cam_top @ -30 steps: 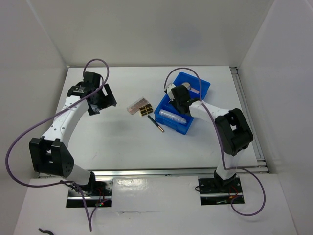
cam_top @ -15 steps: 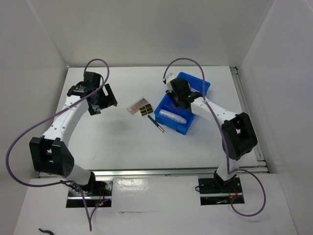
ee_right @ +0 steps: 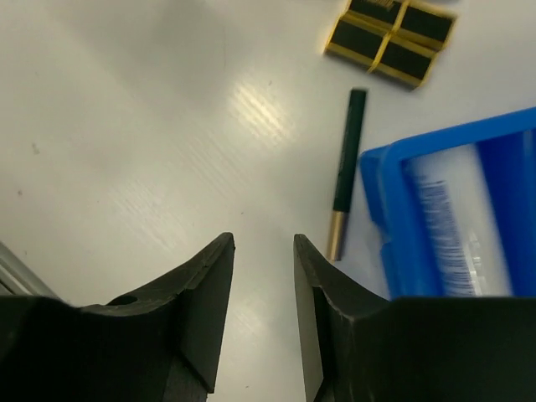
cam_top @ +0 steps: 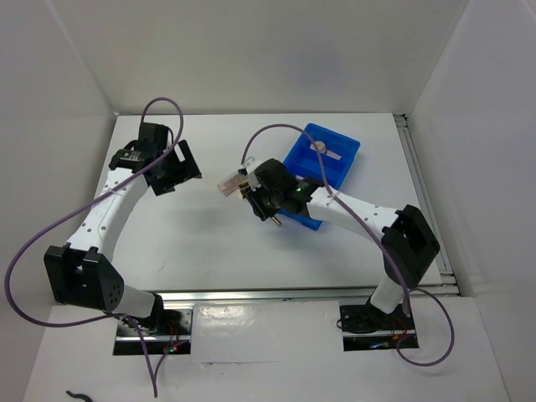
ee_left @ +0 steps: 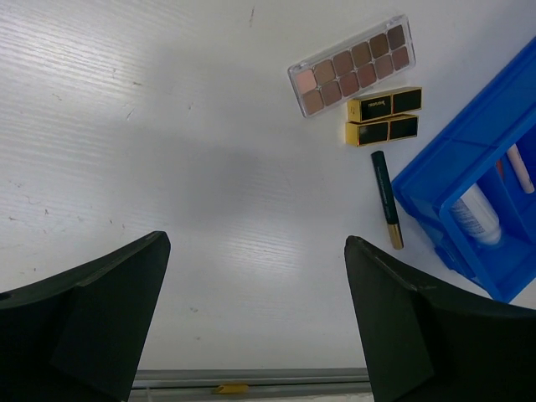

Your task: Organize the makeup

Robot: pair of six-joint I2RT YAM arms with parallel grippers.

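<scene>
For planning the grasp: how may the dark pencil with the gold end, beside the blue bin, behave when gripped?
The pencil looks thin and round, so it may roll if nudged. It seems straight and stiff, and is probably light. Lying flat on the table, it leaves little height to pinch.

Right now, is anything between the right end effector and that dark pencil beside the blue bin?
Nothing visible. The right end effector hangs empty, jaws slightly apart, and the pencil lies in the open just ahead. Only the wall of the blue bin sits close beside its gold end and might crowd a finger.
</scene>
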